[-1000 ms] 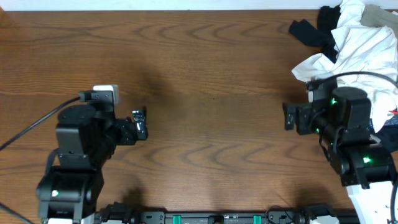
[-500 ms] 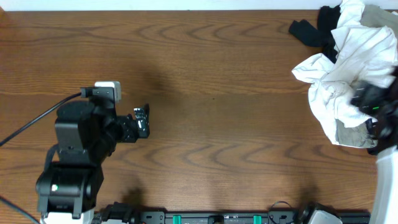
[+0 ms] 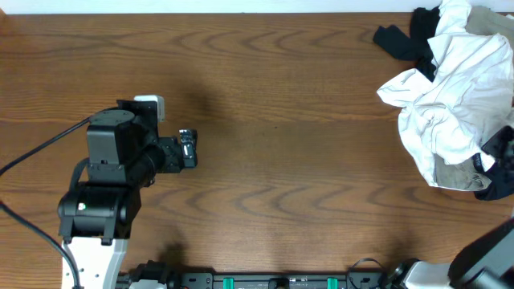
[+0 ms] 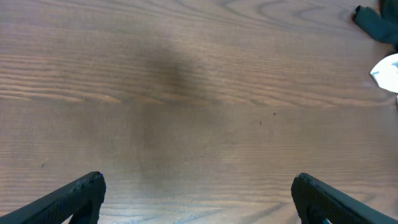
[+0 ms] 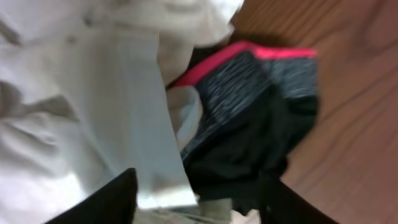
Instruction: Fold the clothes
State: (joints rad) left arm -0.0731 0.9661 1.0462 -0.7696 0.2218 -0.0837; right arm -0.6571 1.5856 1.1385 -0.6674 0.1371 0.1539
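- Fingers [image 4: 74, 198] of the left gripper [image 3: 186, 148] spread wide, empty, pointing across the brown wooden table [image 3: 281, 120].
- Right gripper [image 5: 199, 196] fingers straddle crumpled white cotton shirt [image 5: 74, 93] and navy red-banded garment [image 5: 261, 93]; grip unclear.

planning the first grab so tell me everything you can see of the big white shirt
The white shirt is thin, plain, cotton-looking fabric, crumpled in a heap with deep folds, not spread or folded. It lies at the table's right edge, touching a black garment at its far side. A grey-khaki piece shows at its near edge, and it lies against a dark garment with a red band.
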